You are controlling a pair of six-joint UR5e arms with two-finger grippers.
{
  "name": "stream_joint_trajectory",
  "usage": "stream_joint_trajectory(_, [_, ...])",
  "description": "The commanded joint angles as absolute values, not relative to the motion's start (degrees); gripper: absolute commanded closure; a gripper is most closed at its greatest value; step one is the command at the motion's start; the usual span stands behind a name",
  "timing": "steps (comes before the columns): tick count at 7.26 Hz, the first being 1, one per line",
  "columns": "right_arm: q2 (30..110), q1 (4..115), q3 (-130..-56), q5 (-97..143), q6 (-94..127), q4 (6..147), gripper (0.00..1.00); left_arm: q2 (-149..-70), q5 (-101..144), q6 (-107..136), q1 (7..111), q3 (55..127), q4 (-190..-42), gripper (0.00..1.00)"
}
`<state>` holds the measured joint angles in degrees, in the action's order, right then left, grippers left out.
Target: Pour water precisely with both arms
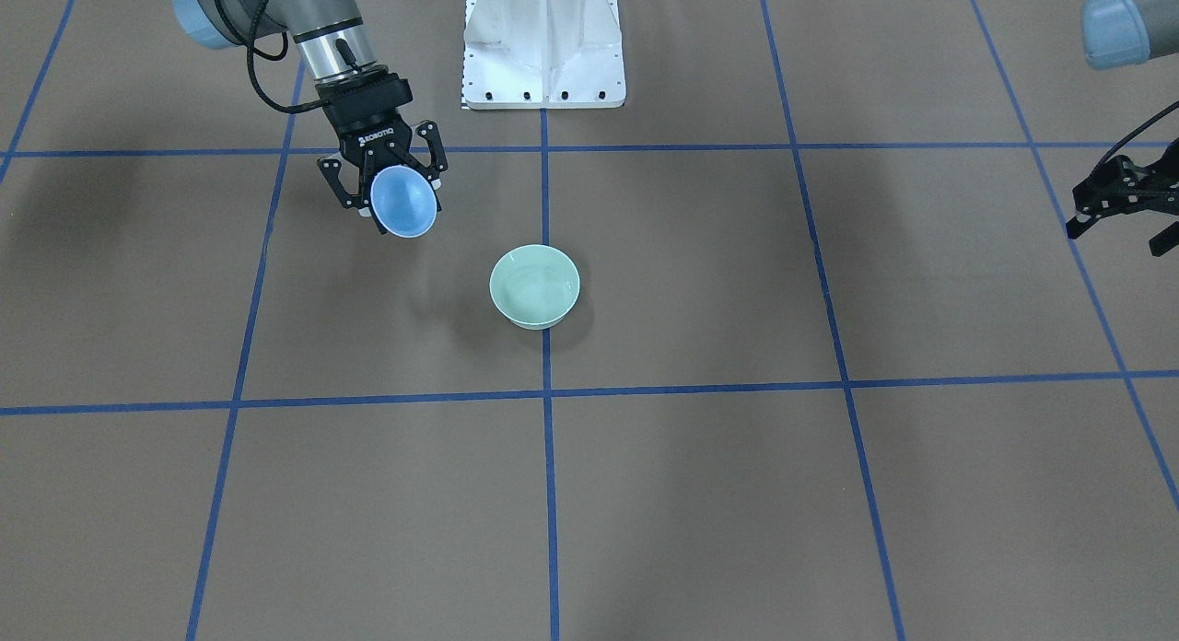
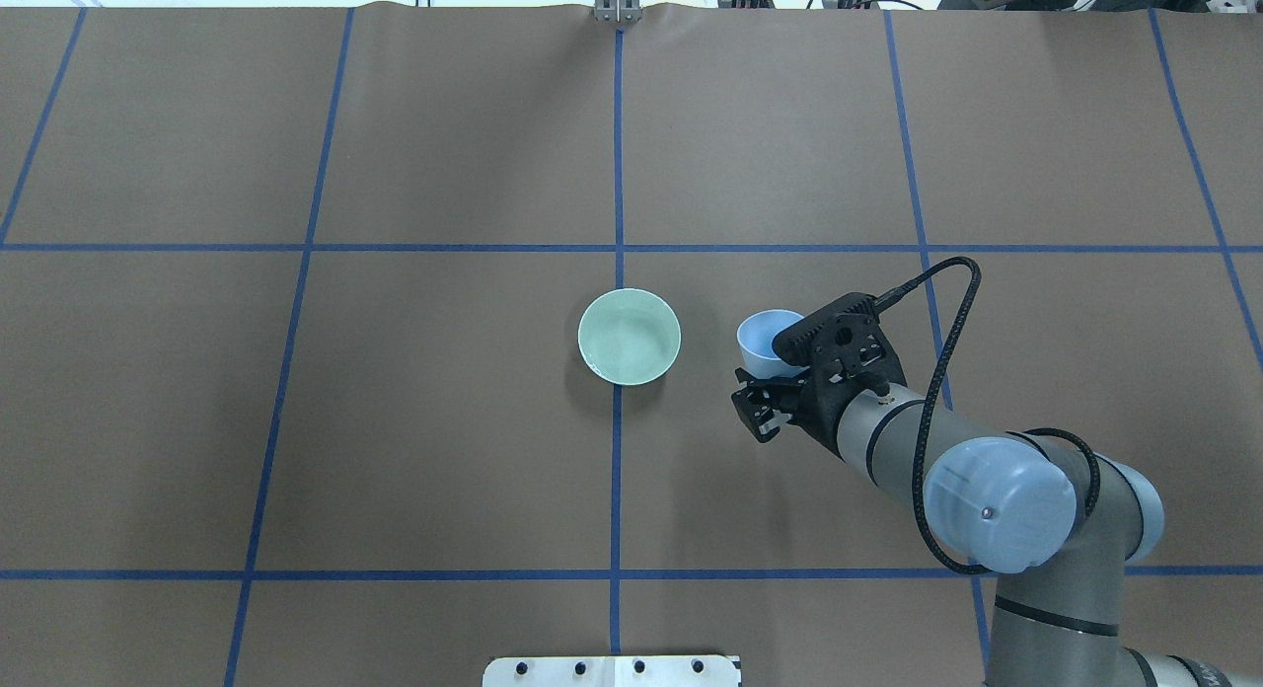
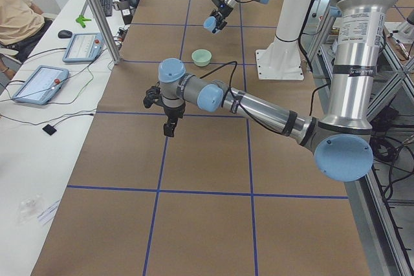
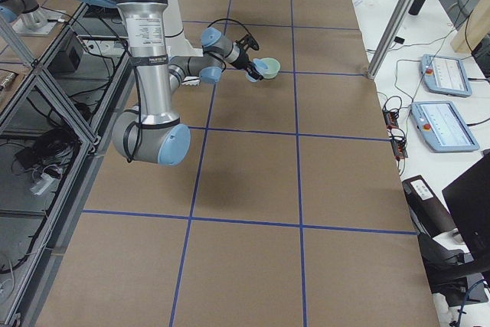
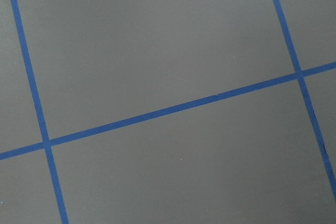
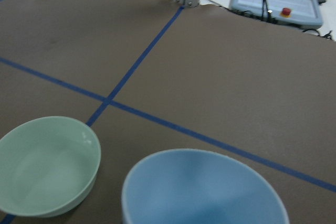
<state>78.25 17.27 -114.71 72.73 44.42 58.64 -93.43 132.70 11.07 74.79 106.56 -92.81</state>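
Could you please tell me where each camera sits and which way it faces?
Front: across the table, facing the white base; right hand holds blue bowl, left hand at edge.
Overhead: behind robot, looking forward-down; right arm, base edge.
Left side: table's end, looking along it; left arm near.
Right side: opposite end; right arm near.
Left wrist: down at table and tape; no body shows.
Right wrist: over blue bowl toward green bowl; no hand shows.
Shared: front and overhead show both bowls.

Green bowl (image 1: 534, 286) on tape-gridded table (image 1: 737, 494)
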Motion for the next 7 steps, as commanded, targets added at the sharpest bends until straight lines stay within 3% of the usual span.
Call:
stream_joint_trajectory(1, [75.59,16.97,-113.39,79.07,39.21,58.97,1.00,-93.43,133.58,11.16,74.79,106.44,-92.81,0.00])
stream_joint_trajectory(7, [61.36,20.20,-108.47,85.93,35.16,82.33,1.00,-93.25,135.70,13.01,74.88,106.88,-92.90,0.00])
